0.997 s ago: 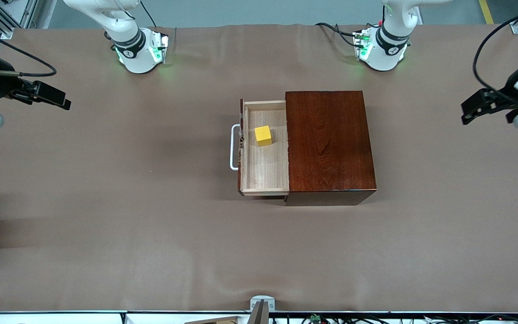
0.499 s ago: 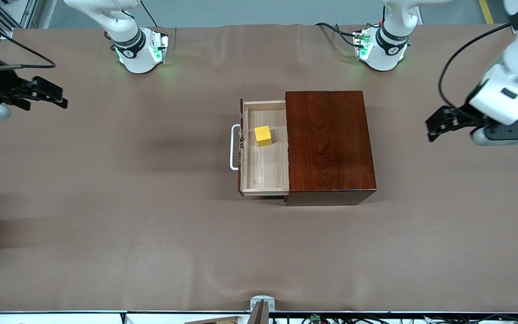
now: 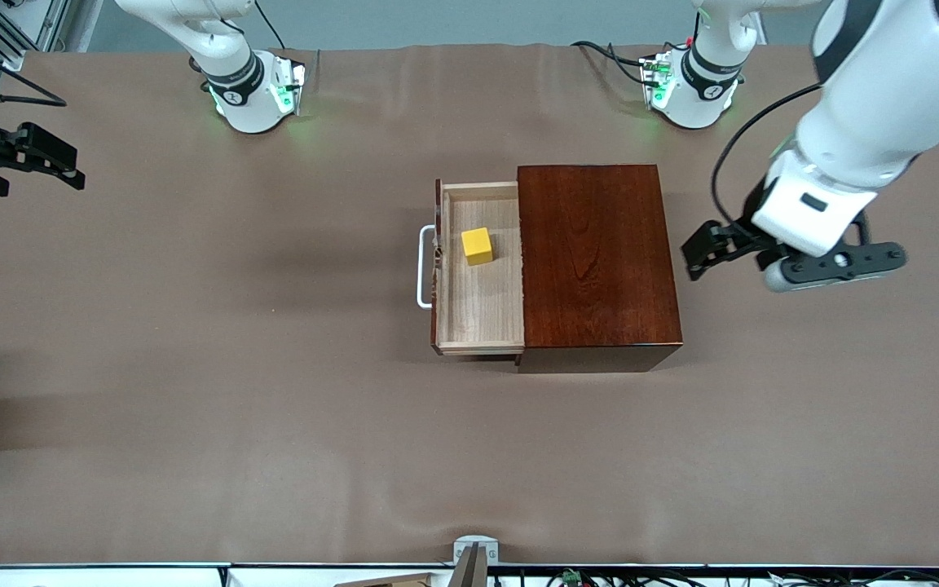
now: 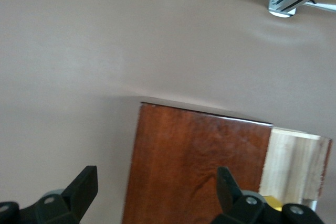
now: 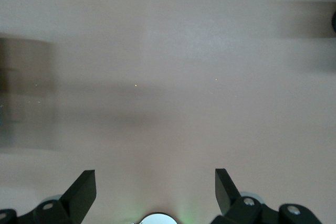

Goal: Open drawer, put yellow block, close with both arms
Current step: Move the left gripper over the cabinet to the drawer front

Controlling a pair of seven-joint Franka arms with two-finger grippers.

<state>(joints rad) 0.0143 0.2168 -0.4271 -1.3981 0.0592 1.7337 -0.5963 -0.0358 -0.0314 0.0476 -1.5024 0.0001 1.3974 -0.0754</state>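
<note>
My brown cloth-covered surface (image 3: 192, 367) carries a glossy reddish-brown wooden box (image 3: 596, 257), pale tray drawer (image 3: 482, 314) out, small yellow cube (image 3: 477, 245) inside. Left gripper (image 3: 702, 253) wide beside the box; right gripper (image 3: 37, 155) wide, empty, at its own end.

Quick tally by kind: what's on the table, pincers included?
Wooden box: 1
Drawer, open: 1
Yellow block, in the drawer: 1
Pincers, both open and empty: 2 (left pincer, right pincer)
Total: 5

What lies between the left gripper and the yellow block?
In the front view, the dark wooden box lies between the left gripper and the yellow block, which sits in the open drawer.
</note>
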